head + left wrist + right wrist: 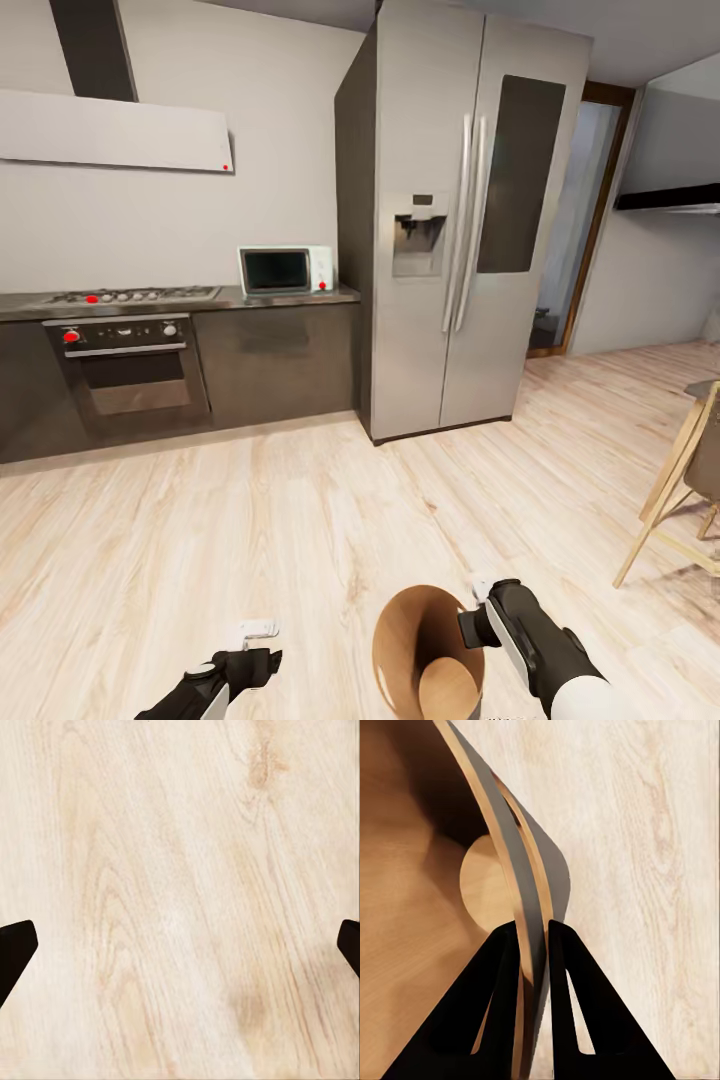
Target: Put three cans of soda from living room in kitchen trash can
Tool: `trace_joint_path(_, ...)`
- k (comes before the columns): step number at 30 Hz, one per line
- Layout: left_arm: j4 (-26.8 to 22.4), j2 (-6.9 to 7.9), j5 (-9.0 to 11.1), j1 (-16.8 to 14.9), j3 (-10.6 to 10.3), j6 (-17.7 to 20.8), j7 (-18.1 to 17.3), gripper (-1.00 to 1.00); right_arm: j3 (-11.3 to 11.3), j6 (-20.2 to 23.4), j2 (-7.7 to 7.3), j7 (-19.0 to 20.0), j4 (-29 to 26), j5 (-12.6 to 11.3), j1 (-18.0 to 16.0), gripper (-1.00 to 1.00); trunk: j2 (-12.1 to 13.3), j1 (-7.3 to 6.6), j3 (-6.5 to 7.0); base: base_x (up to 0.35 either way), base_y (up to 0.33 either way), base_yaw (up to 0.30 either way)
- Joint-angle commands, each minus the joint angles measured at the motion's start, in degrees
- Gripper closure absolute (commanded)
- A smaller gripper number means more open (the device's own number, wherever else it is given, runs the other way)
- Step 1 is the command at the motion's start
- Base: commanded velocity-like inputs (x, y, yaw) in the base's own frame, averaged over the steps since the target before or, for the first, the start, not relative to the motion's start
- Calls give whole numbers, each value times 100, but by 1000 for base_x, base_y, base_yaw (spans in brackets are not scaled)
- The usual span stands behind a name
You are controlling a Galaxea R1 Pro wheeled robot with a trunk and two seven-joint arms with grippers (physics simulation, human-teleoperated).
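Your right claw [478, 606] sits at 5 o'clock in the head view, clamped narrow on the rim of the round tapered trash can [400, 640], grey outside and tan wood-coloured inside. In the right wrist view, the two black fingers [499, 1020] pinch the thin can wall [529, 945] between them, one inside the can and one outside. The round tan bottom [487, 896] of the can is visible and nothing shows on it. In the head view the can sits at 6 o'clock above the pale wood-plank floor [300, 520]; whether it rests on the floor cannot be told.

Your left claw [255, 640] sits at 7 o'clock in the head view, well apart from the can. In the left wrist view its black fingertips [15, 949] stand at opposite edges of the picture, spread wide with only floor planks [180, 900] between them.

Ahead of you, the silver double-door fridge [470, 220] stands at 1 o'clock. At 11 o'clock, a dark kitchen surface [180, 297] carries a white microwave [285, 270] and a gas hob [130, 295], with a built-in oven [125, 375] below. A light wooden chair [685, 480] shows at 3 o'clock.
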Motion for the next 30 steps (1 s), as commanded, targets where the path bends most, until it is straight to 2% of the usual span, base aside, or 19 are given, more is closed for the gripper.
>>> trace_joint_path(1, 0, 0, 0, 0, 0, 0, 0, -100, -4, 4, 1, 25, -2, -91, -2, 100, 41, -23, 19, 0, 0, -258)
trace_joint_path(14, 8, -1, 0, -1, -3, 0, -8, -100, -4, 25, -15, 49, -4, -89, -2, 100, 563, -308, 254, 0, 0, -280)
trace_joint_path(18, -10, 0, 0, -1, -8, 0, -9, -100, -11, 34, -186, 270, -39, -101, -2, 100, 563, -308, 261, 0, 0, -286)
trace_joint_path(23, -26, -2, -2, 1, -15, 0, -9, -100, -41, 53, -613, 1016, -92, -125, 0, 100, 563, -308, 273, 0, 0, -286)
trace_joint_path(25, -30, -1, -1, 1, -17, 0, -9, -100, -47, 86, -707, 1156, -96, -133, 4, 100, 563, -308, 277, 0, 0, -286)
trace_joint_path(30, -30, -2, -2, 3, -18, 0, -9, -100, -55, 168, -768, 1286, -100, -153, 7, 100, 563, -308, 281, 0, 0, -286)
